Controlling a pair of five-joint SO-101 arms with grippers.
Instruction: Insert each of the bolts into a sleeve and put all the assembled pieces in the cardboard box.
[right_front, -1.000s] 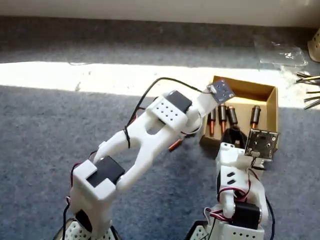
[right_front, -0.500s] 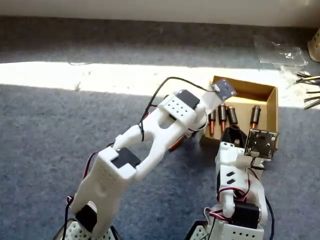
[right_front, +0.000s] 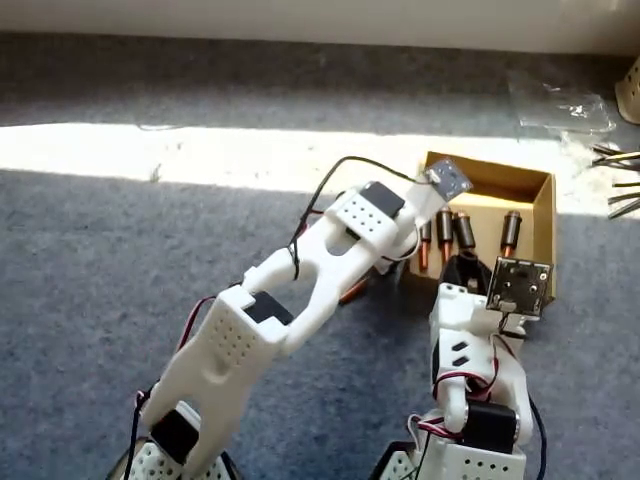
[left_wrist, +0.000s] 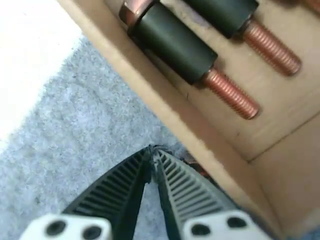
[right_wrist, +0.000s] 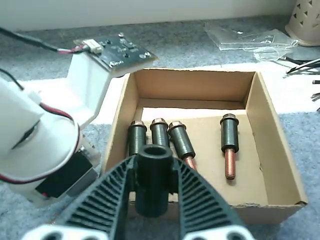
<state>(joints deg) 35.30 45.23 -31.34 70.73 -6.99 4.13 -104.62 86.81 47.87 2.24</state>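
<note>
The left gripper (left_wrist: 152, 151) has its jaws drawn together with only a hairline gap, and nothing shows clamped between them. Its tips point down at the grey carpet (left_wrist: 75, 140), just outside the wall of the cardboard box (left_wrist: 165, 120). A copper-coloured glint sits right behind the tips. The wrist view does not show whether this is the loose bolt. In the high view, 1 bare bolt (right_front: 352, 292) lies on the carpet beneath the left forearm, just short of the box corner.

The right gripper (right_wrist: 154, 161) is clamped on 1 black sleeve (right_wrist: 154, 182), held upright with its bore facing up. Directly beyond this gripper stands the box, with 4 assembled pieces (right_wrist: 181, 140) lying inside: 3 close together and 1 apart.

The step in hand is probably picking up the bare bolt for insertion into the held sleeve. To do this well:
- The left jaws need to open before descent.
- The jaws should straddle the shank crosswise and close near the head, leaving the threaded end free.
- The box wall is close, so an approach from the carpet side would avoid snagging it.
- The sleeve should be held upright so that the bore and bolt can be aligned.

The left arm (right_front: 330, 250) stretches diagonally from its base to the box corner, with the wrist pitched down. The right arm (right_front: 465, 350) is folded short and upright, with its wrist just before the box's near wall.
</note>
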